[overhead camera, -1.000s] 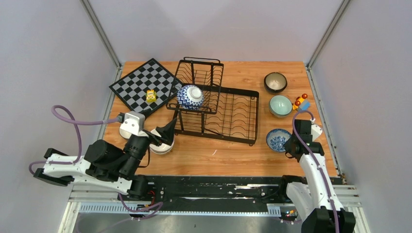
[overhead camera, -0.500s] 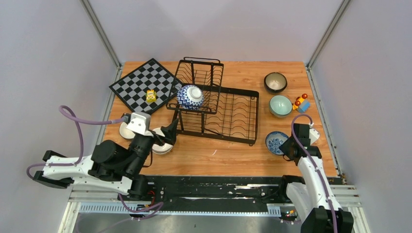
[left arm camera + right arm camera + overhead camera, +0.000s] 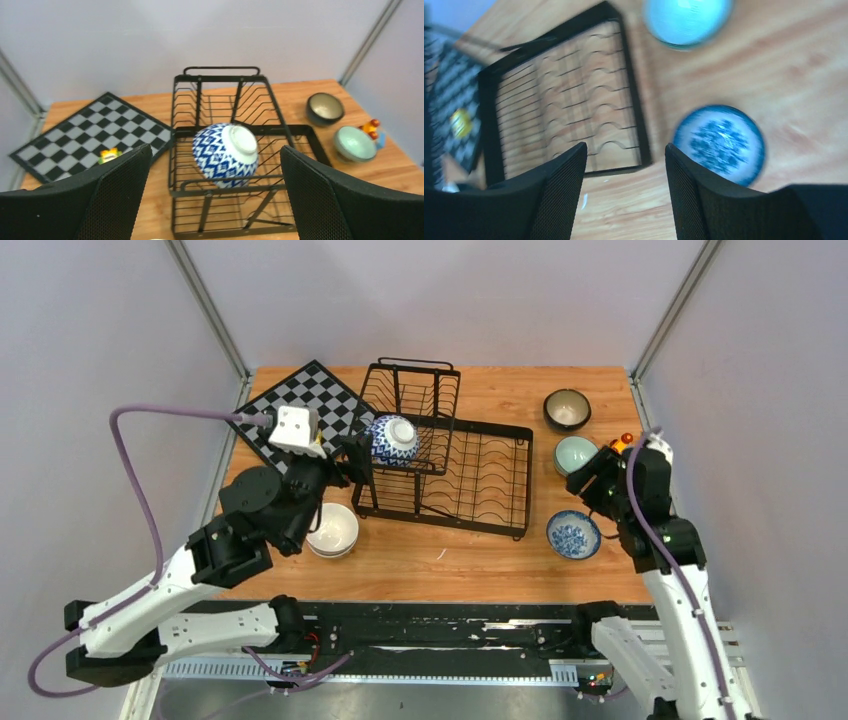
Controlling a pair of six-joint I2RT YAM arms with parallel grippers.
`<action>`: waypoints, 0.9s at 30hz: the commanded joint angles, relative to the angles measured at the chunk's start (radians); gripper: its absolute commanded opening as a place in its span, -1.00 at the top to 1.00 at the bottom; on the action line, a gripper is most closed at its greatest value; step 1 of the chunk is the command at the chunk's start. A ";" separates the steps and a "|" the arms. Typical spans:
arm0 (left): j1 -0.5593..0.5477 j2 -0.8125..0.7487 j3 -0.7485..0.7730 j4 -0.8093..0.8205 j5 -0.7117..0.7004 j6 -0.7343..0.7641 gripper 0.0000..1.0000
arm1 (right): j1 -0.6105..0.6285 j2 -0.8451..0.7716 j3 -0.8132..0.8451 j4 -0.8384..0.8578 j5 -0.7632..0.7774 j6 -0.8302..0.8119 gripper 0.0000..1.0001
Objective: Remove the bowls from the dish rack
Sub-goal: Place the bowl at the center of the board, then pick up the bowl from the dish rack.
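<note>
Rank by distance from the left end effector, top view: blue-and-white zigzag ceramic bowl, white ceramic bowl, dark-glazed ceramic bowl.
1. Blue-and-white zigzag ceramic bowl, in the black wire rack.
2. White ceramic bowl, near left.
3. Dark-glazed ceramic bowl, far right.

Our left arm [image 3: 215,550] reaches forward and up from its base, elbow bent, wrist held high. Our left gripper [image 3: 347,452] points away from us, level, its two fingers spread wide and gripping nothing; in the left wrist view both black meshed pads [image 3: 120,187] stand well apart. Our right arm [image 3: 685,585] rises tall, its wrist bent to our left. Our right gripper [image 3: 586,478] tilts downward, its fingers likewise parted and holding nothing.
</note>
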 commanded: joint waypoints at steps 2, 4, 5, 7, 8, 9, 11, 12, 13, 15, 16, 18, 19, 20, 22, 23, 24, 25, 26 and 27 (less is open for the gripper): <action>0.189 0.084 0.128 -0.161 0.339 -0.251 -1.00 | 0.318 0.186 0.244 -0.010 0.004 -0.109 -0.25; 0.254 0.108 0.153 -0.184 0.434 -0.288 -1.00 | 0.433 0.259 0.324 0.021 0.017 -0.136 -0.26; 0.289 0.117 0.164 -0.197 0.488 -0.299 -1.00 | 0.467 0.290 0.347 0.053 -0.016 -0.147 -0.26; 0.378 0.137 0.191 -0.231 0.604 -0.330 -1.00 | 0.494 0.360 0.388 0.124 -0.139 -0.156 -0.26; 0.427 0.147 0.203 -0.248 0.675 -0.348 -1.00 | 0.503 0.389 0.410 0.155 -0.189 -0.156 -0.26; 0.480 0.159 0.214 -0.263 0.747 -0.366 -1.00 | 0.511 0.422 0.435 0.185 -0.232 -0.157 -0.27; 0.582 0.188 0.240 -0.293 0.882 -0.406 -1.00 | 0.527 0.493 0.490 0.235 -0.305 -0.158 -0.30; 0.632 0.201 0.246 -0.298 0.938 -0.424 -1.00 | 0.531 0.526 0.517 0.256 -0.340 -0.159 -0.34; 0.676 0.215 0.246 -0.296 1.005 -0.443 -1.00 | 0.539 0.558 0.544 0.274 -0.366 -0.160 -0.40; 0.756 0.237 0.236 -0.272 1.129 -0.481 -1.00 | 0.554 0.617 0.597 0.298 -0.399 -0.170 -0.50; 0.788 0.248 0.229 -0.256 1.179 -0.500 -1.00 | 0.566 0.644 0.625 0.307 -0.406 -0.177 -0.53; 0.852 0.269 0.216 -0.220 1.254 -0.543 -1.00 | 0.584 0.701 0.674 0.320 -0.421 -0.186 -0.55; 0.880 0.279 0.207 -0.193 1.292 -0.568 -1.00 | 0.593 0.726 0.700 0.325 -0.428 -0.187 -0.56; 0.904 0.286 0.194 -0.161 1.324 -0.598 -1.00 | 0.602 0.753 0.721 0.330 -0.437 -0.184 -0.56; 0.943 0.303 0.169 -0.114 1.363 -0.652 -1.00 | 0.615 0.802 0.756 0.341 -0.456 -0.178 -0.57; 0.952 0.316 0.161 -0.095 1.383 -0.676 -1.00 | 0.618 0.824 0.772 0.344 -0.457 -0.174 -0.57; 0.955 0.330 0.155 -0.079 1.410 -0.696 -1.00 | 0.620 0.844 0.785 0.345 -0.455 -0.169 -0.57; 0.957 0.354 0.151 -0.065 1.429 -0.722 -1.00 | 0.622 0.861 0.796 0.345 -0.448 -0.162 -0.57; 0.957 0.364 0.148 -0.058 1.443 -0.736 -1.00 | 0.622 0.872 0.800 0.345 -0.439 -0.156 -0.57; 0.957 0.381 0.146 -0.052 1.450 -0.745 -1.00 | 0.621 0.883 0.799 0.347 -0.428 -0.149 -0.58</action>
